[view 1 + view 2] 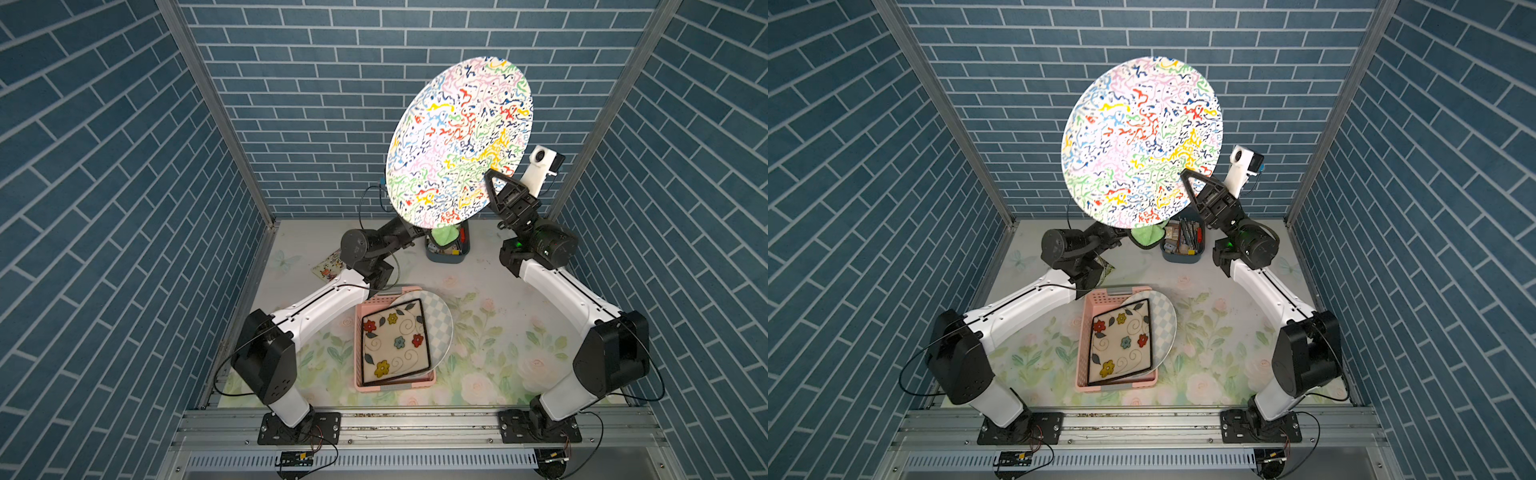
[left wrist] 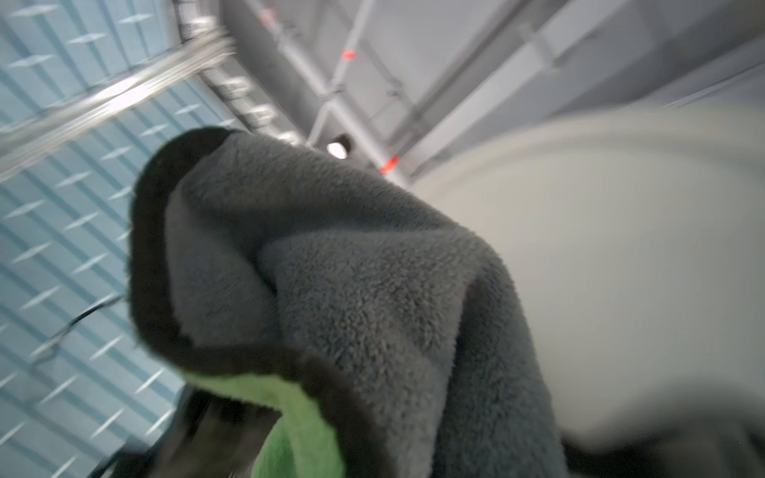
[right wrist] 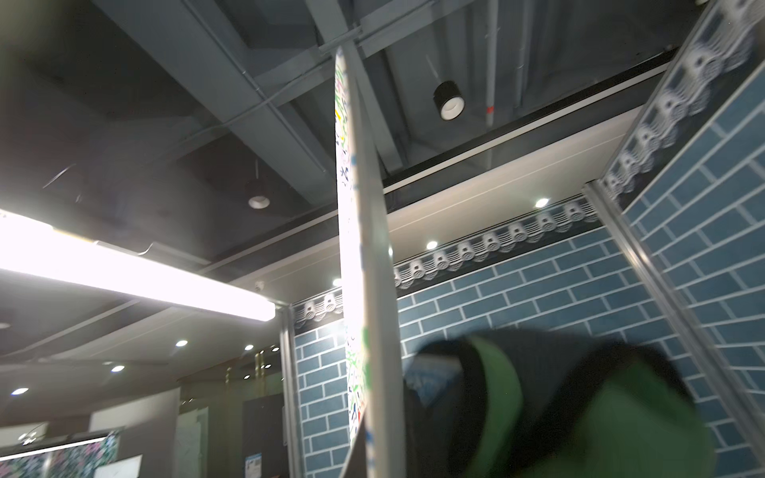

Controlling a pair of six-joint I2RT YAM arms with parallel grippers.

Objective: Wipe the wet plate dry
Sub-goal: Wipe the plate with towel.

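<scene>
A large round plate point(image 1: 461, 141) point(image 1: 1142, 141) with colourful squiggles is held high above the back of the table, tilted with its patterned face toward both top views. My right gripper point(image 1: 491, 176) point(image 1: 1185, 176) is shut on its lower right rim. In the right wrist view the plate point(image 3: 364, 269) is edge-on, with the jaws clamped at its rim point(image 3: 368, 455). A grey and green cloth point(image 2: 331, 289) point(image 3: 579, 414) drapes over my left gripper, hiding its jaws, and lies against the plate's plain underside point(image 2: 621, 269). From above only a green corner of the cloth point(image 1: 444, 235) point(image 1: 1144, 237) peeks out below the plate.
A pink basket point(image 1: 360, 332) at the table's middle holds a square floral plate point(image 1: 395, 345) and a round checkered plate point(image 1: 440, 316). A blue bin point(image 1: 446, 255) of small utensils stands at the back. A small patterned item point(image 1: 328, 266) lies back left. Brick walls enclose three sides.
</scene>
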